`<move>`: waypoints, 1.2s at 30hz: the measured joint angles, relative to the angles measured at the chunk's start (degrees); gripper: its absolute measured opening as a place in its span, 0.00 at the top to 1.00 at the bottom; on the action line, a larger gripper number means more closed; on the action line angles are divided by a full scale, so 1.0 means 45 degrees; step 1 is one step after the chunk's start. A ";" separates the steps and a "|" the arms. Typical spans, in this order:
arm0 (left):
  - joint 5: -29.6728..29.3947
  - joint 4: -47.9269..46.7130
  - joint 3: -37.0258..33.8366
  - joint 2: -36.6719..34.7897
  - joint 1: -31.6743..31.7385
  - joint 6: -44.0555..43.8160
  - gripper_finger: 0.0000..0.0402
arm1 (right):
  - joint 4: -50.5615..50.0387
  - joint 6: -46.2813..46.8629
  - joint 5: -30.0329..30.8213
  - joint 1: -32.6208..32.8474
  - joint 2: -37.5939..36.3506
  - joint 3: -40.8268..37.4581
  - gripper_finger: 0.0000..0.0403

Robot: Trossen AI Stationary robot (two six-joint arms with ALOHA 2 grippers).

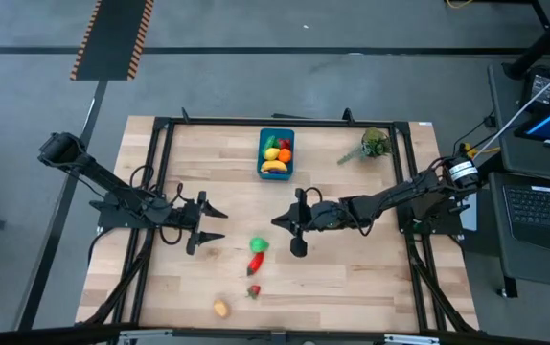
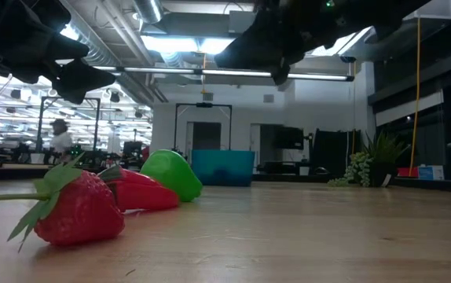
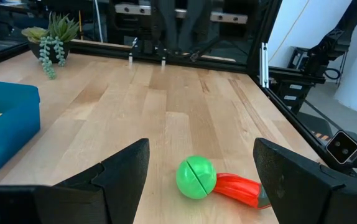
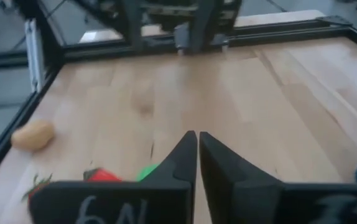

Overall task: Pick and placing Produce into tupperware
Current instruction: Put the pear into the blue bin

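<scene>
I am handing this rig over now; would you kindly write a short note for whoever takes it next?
Left pincer: open, empty, hovering over the table left of the loose produce.
Right pincer: shut, empty, hovering just right of the green piece.
Tupperware: at the far middle of the table, already holding a banana, an orange and other pieces.
Left on the table: a green piece touching a red pepper, a strawberry, and a tan, potato-like piece near the front edge.
Leave the plant sprig where it is.
</scene>
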 joint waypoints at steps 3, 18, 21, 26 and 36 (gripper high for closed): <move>0.0000 0.0000 0.0000 0.0003 0.0000 0.0000 0.30 | -0.0182 -0.0856 -0.0009 0.0281 0.0000 -0.0001 0.95; 0.0000 0.0000 0.0000 0.0004 0.0000 -0.0321 0.30 | -0.0350 -0.1288 -0.0024 0.1393 0.0005 -0.0005 0.71; 0.0000 0.0004 0.0000 0.0001 0.0000 -0.0325 0.30 | -0.0402 -0.0876 -0.0029 0.1513 0.0005 -0.0005 0.60; 0.0000 0.0000 0.0000 0.0003 0.0000 -0.0314 0.30 | -0.0422 -0.0415 -0.0029 0.1770 0.0005 -0.0005 0.45; 0.0000 0.0002 0.0000 0.0000 0.0000 -0.0306 0.30 | -0.0397 0.1205 -0.0029 0.1888 0.0005 -0.0005 0.29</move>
